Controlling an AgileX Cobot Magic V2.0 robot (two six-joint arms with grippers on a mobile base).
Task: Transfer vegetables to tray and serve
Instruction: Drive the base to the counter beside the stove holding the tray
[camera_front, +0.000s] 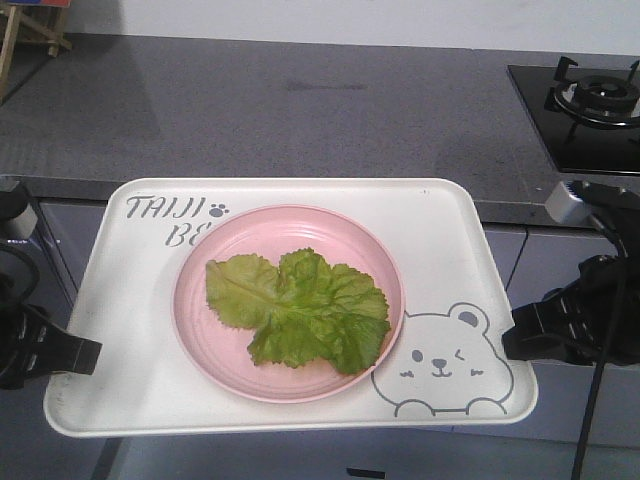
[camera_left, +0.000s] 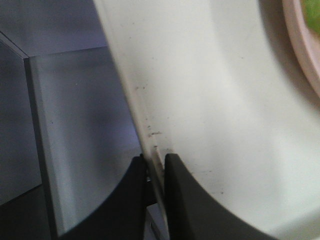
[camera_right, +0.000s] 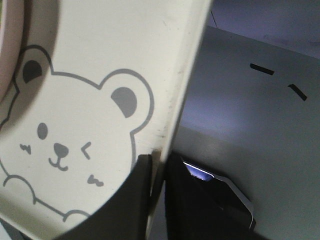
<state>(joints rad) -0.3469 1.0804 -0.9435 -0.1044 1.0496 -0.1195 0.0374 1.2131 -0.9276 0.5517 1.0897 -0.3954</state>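
1. Across the back runs a grey counter (camera_front: 300, 110), with a stove (camera_front: 590, 100) at its right.
2. Before it, the tray (camera_front: 130, 300) sits level, held at both short edges.
3. A pink plate (camera_front: 300, 225) rests on the tray.
4. Lettuce (camera_front: 300, 310) lies flat in the plate.
5. The left gripper (camera_left: 155, 160) pinches the tray's left rim, and the right gripper (camera_right: 159, 159) pinches its right rim.

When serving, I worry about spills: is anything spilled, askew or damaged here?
Nothing spilled: the vegetables lie wholly inside the pink plate, which sits flat on the tray. The left gripper and right gripper clamp opposite rims. Only small dark specks mark the tray rim near the left gripper.
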